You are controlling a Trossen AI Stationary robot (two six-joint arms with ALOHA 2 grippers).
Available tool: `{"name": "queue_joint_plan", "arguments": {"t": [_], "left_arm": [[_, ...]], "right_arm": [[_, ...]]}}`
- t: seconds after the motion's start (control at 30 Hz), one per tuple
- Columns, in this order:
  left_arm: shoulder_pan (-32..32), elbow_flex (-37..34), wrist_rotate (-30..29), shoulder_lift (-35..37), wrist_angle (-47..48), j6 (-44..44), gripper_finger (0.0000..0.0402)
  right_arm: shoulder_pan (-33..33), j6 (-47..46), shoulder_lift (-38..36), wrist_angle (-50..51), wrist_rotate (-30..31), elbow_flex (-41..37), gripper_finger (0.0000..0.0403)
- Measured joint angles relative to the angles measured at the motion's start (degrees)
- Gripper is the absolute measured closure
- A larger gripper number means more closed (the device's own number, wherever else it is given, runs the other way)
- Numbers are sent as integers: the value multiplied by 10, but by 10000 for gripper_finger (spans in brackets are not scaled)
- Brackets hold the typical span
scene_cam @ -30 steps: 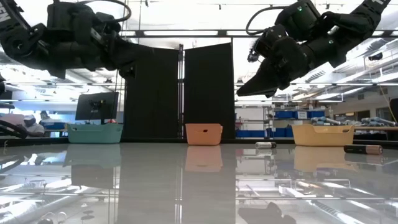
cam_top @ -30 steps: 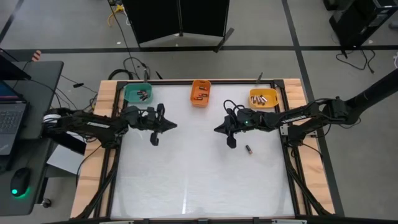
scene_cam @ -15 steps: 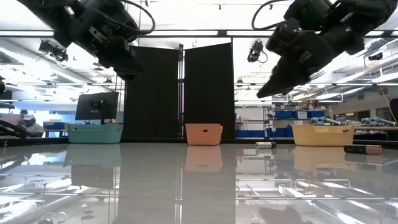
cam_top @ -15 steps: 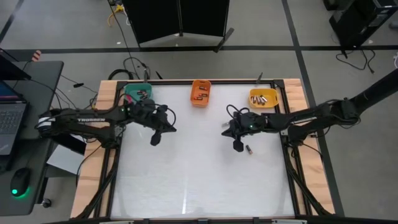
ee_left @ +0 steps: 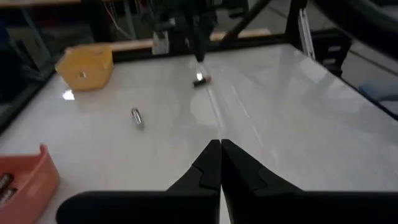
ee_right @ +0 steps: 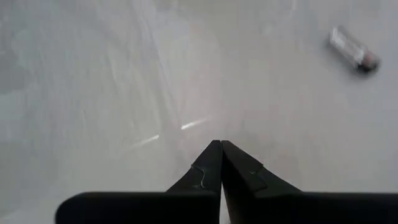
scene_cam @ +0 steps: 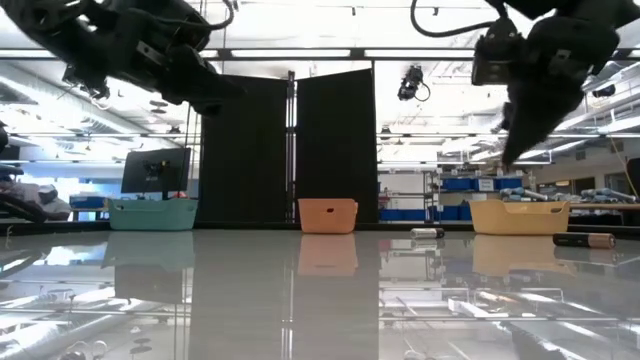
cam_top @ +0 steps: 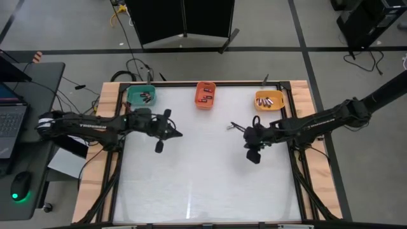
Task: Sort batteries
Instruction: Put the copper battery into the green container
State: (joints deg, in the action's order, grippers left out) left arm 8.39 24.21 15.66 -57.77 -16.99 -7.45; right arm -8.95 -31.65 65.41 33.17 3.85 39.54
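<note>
**High view.** The left gripper (cam_top: 173, 132) hangs over the table's (cam_top: 191, 184) 10 o'clock sector. Its arm waits there. The right gripper (cam_top: 253, 151) points down over the 3 o'clock sector. Three bins line the 12 o'clock edge: teal bin (cam_top: 132, 96), orange bin (cam_top: 205, 101) and yellow bin (cam_top: 267, 106). Each holds sorted batteries. One loose battery can be made out here; another may lie hidden under the right gripper.

**Low view.** Two loose batteries lie flat on the surface. The silvery battery (scene_cam: 427, 233) is at about 3 o'clock from the orange bin. The long battery (scene_cam: 585, 240) lies at 4 o'clock from the yellow bin. The right gripper hangs well above the surface.

**Left wrist view.** The left fingers (ee_left: 211, 163) are pressed together with nothing between them. The silvery battery lies well ahead, and a red-ended battery (ee_left: 200, 79) lies under the right arm's tip.

**Right wrist view.** The right fingers (ee_right: 212, 163) are likewise clamped on nothing. The red-ended battery lies apart from them on bare table.

**Handling.** The batteries are judged rigid, light and smooth. They are likely to roll on the glossy top. Part the fingers first, then take hold across the barrel at mid-length, square to its axis.
</note>
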Motion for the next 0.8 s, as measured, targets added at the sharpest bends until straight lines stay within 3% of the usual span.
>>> {"name": "queue_joint_plan", "arguments": {"t": [0.13, 0.33, 0.53, 0.8], "left_arm": [[-1, -34, -15, 38, -46, 5, 389], [-1, -59, -38, 132, -36, 16, 390], [-1, -88, -55, 228, -4, 17, 390], [-1, -126, -65, 296, -1, 39, 390]], "right_arm": [[-16, -100, 0, 47, -13, 8, 363], [-26, -237, 1, 114, -52, 8, 328], [-69, -332, 1, 153, -53, -4, 285], [-126, -427, 1, 136, 14, -39, 241]]}}
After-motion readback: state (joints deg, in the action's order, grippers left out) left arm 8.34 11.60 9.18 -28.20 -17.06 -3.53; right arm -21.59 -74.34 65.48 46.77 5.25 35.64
